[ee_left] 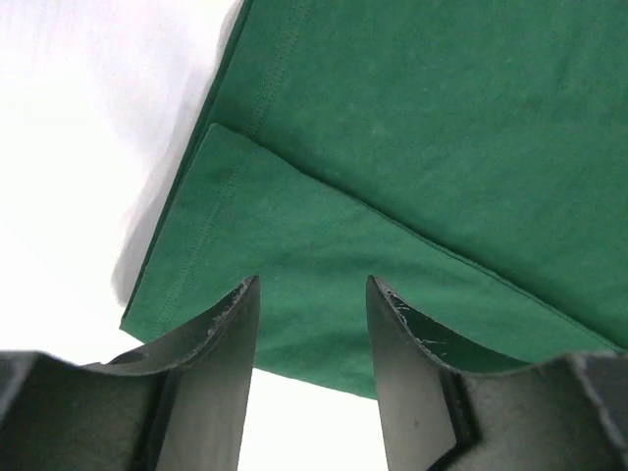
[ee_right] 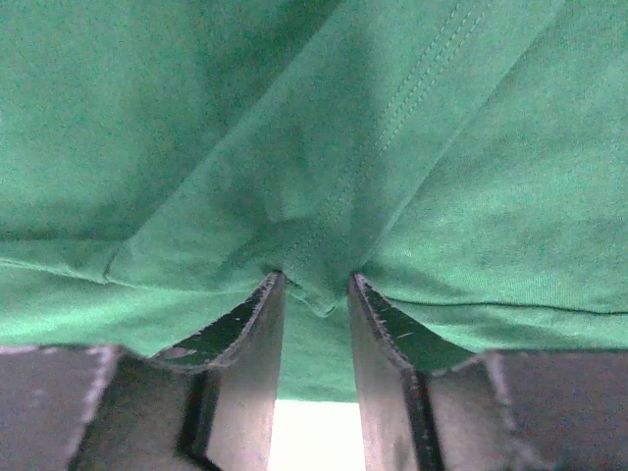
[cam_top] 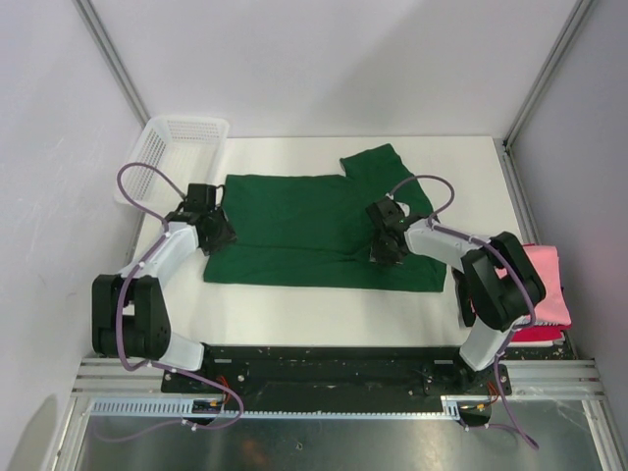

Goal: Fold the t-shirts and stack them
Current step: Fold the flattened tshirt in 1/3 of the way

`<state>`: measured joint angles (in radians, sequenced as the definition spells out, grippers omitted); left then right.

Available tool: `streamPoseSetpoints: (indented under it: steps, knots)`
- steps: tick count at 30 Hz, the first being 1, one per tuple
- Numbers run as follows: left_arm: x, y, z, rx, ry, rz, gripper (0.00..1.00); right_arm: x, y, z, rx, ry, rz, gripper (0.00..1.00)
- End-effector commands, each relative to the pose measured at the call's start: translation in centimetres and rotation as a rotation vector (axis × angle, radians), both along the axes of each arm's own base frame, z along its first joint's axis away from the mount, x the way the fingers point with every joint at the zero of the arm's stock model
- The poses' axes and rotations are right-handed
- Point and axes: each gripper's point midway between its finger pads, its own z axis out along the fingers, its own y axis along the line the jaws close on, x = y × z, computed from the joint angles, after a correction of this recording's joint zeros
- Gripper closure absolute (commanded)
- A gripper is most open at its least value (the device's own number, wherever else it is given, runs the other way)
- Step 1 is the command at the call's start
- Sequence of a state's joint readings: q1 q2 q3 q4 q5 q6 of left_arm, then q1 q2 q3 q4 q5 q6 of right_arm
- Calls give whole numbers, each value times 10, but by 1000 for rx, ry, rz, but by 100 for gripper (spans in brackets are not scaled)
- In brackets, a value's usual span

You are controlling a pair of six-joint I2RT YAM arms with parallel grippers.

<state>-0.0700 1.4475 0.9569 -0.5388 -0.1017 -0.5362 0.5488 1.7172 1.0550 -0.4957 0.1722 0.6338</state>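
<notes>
A large dark green t-shirt (cam_top: 304,231) lies spread flat on the white table (cam_top: 294,314), one sleeve pointing to the far side. My left gripper (cam_top: 220,235) is at the shirt's left edge. In the left wrist view it (ee_left: 312,282) is open, low over a folded hem of the green cloth (ee_left: 412,128), with nothing pinched. My right gripper (cam_top: 383,252) rests on the shirt's right part. In its wrist view the jaws (ee_right: 316,278) stand apart, and a small ridge of green cloth (ee_right: 196,118) lies between the tips. A folded pink t-shirt (cam_top: 545,280) sits on a red one (cam_top: 535,334) at the right edge.
A white mesh basket (cam_top: 172,147) stands at the table's far left corner. Metal frame posts rise at both back corners. The arm bases sit on the black rail along the near edge.
</notes>
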Motion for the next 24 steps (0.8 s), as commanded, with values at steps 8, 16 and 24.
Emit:
streamPoseSetpoints:
  steps: [8, 16, 24]
  knots:
    - [19, -4, 16, -2, -68, -41, 48, 44, 23, 21, 3, -85, -3, 91]
    - [19, -5, 16, -7, -72, -48, 49, 94, 49, 16, -32, -118, 52, 92]
    - [18, -5, 17, -2, -76, -54, 48, 133, 69, 25, -56, -163, 78, 75]
